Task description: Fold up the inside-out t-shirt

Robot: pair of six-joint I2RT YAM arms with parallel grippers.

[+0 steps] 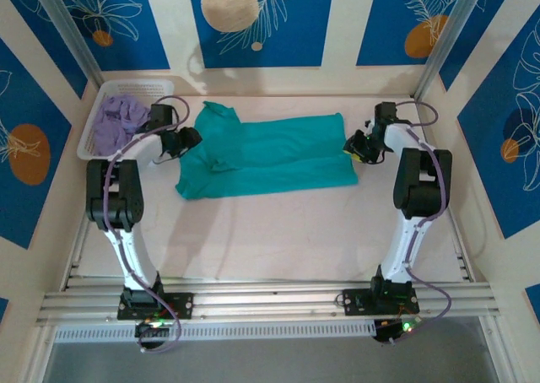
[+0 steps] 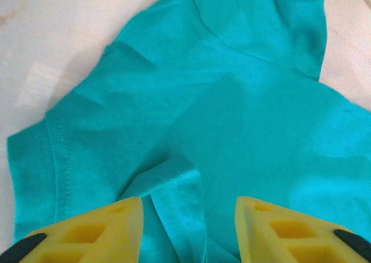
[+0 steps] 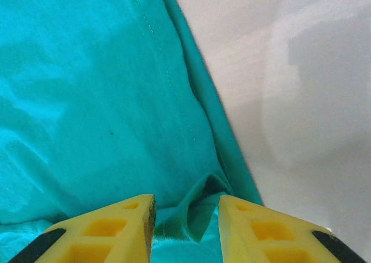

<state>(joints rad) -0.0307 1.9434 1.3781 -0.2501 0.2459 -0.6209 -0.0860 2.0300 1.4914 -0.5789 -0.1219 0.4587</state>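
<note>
Yellow fingers [image 2: 87,231] of the left gripper [image 2: 188,211] sit closest, with their lower ends cut off. They are spread apart, and a raised fold of the inside-out t-shirt [image 1: 270,151] sits loose between them. Far left, a white basket [image 1: 135,86] holds a purple garment [image 1: 118,117]. The teal shirt lies across the middle of the table [image 1: 270,240], and the left gripper hides a bit of its left end. At the shirt's right edge, the right gripper [image 3: 186,211] is spread too, over a small pucker.
</note>
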